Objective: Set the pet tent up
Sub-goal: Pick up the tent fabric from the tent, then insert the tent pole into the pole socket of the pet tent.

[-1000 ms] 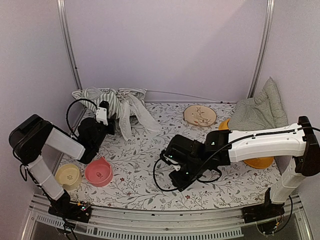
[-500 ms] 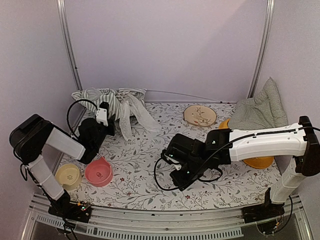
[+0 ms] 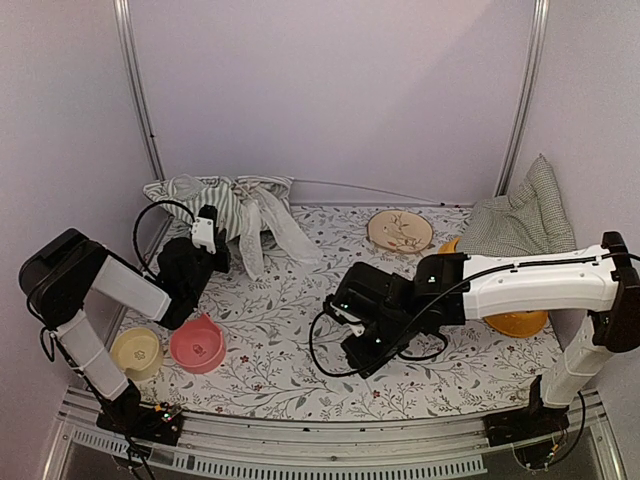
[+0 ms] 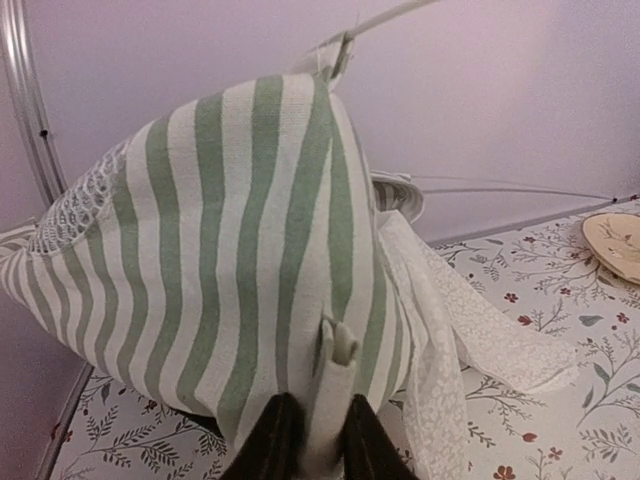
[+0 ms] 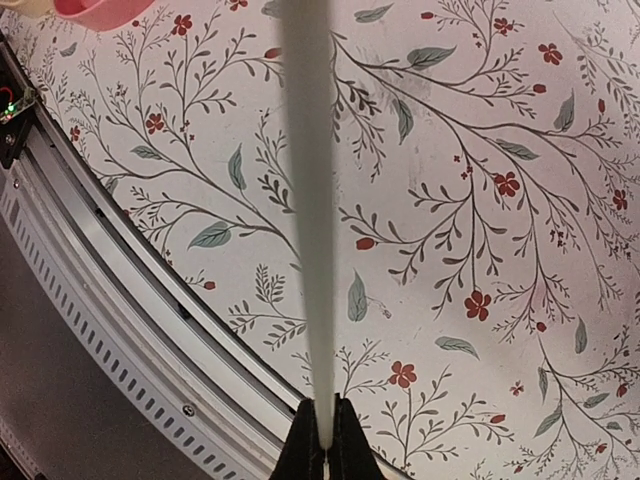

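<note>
Near left corner: cream bowl (image 3: 137, 352) with pink bowl (image 3: 197, 343) just beside it on its right, both on the floral surface (image 3: 280, 300).

Left tool (image 4: 312, 445): up at the far left, nose into the pet tent (image 3: 225, 200). In the wrist view, the dark fingers (image 4: 270, 440) sit either side of a white fold at the bottom of the striped fabric, pinching it. The fabric bulges up above the tool and lace edging shows on its left flank.

Tent: a collapsed heap in the far left corner against the back wall, not standing. The lace curtain (image 3: 280, 225) trails out of it to the right and lies flat on the surface. A thin rod (image 3: 380, 192) runs right from the heap along the base of the back wall.

Right tool (image 5: 320, 420): mid-surface, arm reaching in from the right, well apart from the tent. Fingers are pressed together on a thin white pole (image 5: 308, 200), which runs straight up the wrist view and is blurred. Can't tell where its far end goes. Surface and front rail show below it.

Far centre-right: round tan plate (image 3: 400, 231), flat on the surface.

Right: orange dish (image 3: 517, 324), partly hidden under the right arm.

Far right corner: checked cushion (image 3: 520, 220), propped against the wall.
</note>
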Controlling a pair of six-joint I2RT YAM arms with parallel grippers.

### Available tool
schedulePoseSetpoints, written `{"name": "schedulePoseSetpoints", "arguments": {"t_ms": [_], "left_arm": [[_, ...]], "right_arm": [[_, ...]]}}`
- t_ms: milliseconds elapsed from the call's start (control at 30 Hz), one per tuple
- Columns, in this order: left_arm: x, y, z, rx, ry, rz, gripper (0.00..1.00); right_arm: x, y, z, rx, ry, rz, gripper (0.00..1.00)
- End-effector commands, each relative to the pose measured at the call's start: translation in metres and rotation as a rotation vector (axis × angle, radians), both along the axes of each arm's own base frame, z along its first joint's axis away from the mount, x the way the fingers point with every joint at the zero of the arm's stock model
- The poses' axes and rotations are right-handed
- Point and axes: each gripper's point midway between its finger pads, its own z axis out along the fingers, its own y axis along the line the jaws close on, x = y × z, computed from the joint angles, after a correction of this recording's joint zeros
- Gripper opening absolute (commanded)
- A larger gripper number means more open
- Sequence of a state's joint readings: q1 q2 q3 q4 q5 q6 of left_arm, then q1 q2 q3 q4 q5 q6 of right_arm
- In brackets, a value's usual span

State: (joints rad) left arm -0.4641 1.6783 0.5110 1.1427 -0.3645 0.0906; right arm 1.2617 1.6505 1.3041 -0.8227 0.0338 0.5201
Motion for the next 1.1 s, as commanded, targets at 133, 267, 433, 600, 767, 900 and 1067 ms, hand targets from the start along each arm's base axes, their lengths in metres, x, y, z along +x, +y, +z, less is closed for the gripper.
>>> {"name": "schedulePoseSetpoints", "arguments": {"t_ms": [133,267,433,600,767,900,1067], "left_arm": [[-0.003,-0.009,0.009,0.033,-0.034,-0.022,0.00],[-0.018,-0.024,0.027,0.014,-0.072,-0.110,0.00],[-0.047,-0.046,0.043,-0.038,-0.102,-0.227,0.00],[-0.078,-0.064,0.047,-0.079,-0.113,-0.280,0.00],[-0.107,-0.070,0.051,-0.139,-0.116,-0.305,0.00],[-0.129,-0.072,0.052,-0.186,-0.116,-0.323,0.00],[-0.152,-0.084,0.045,-0.189,-0.090,-0.355,0.00]], "right_arm": [[0.019,0.017,0.039,0.119,-0.069,-0.025,0.00],[0.019,0.032,0.053,0.175,-0.069,0.004,0.00],[0.028,0.070,0.096,0.305,-0.113,0.055,0.00],[0.045,0.112,0.139,0.453,-0.183,0.081,0.00],[0.067,0.136,0.170,0.574,-0.239,0.078,0.00],[0.086,0.149,0.205,0.694,-0.296,0.064,0.00],[0.122,0.157,0.235,0.799,-0.344,0.036,0.00]]}}
